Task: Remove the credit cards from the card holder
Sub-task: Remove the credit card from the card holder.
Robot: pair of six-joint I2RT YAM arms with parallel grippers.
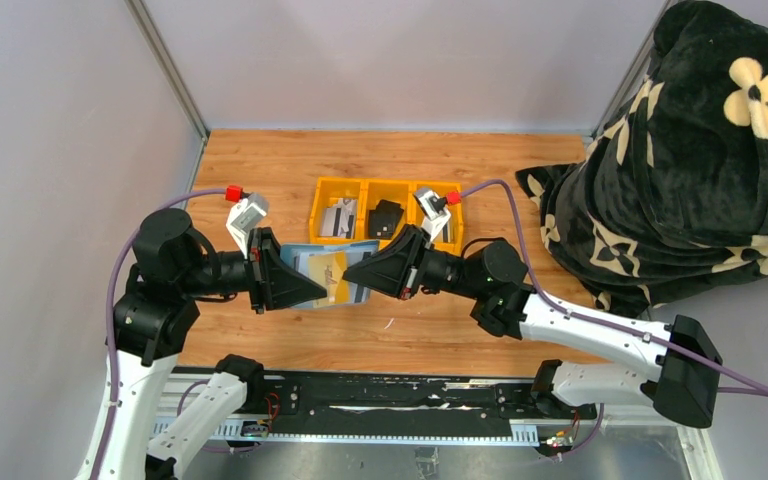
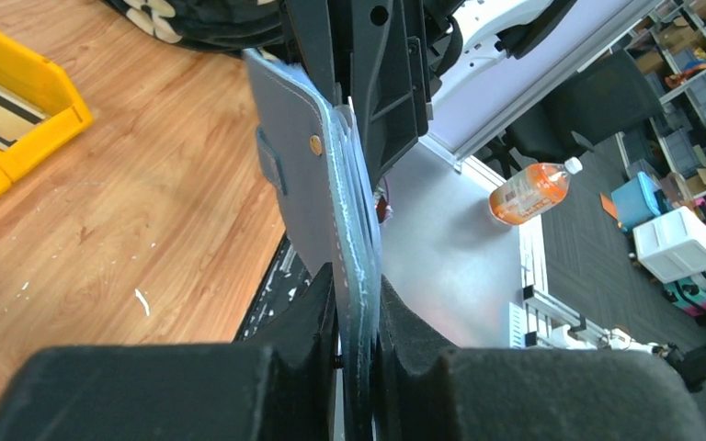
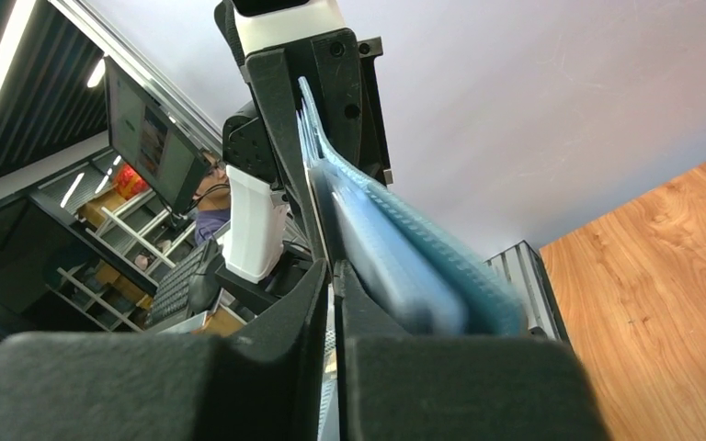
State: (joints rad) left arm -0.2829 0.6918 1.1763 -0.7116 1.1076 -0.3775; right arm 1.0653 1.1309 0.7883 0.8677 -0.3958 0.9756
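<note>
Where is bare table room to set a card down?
Bare wood: left of the yellow tray, behind it at the far edge, and between the card holder and the near edge. Crowded: centre, where left gripper clamps the holder and right gripper is at its cards; the blanket covers the right side.

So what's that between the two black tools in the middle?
The blue card holder, opened out and held off the table. The left tool pinches one edge, the right tool is at the opposite one. The top view shows it best.
</note>
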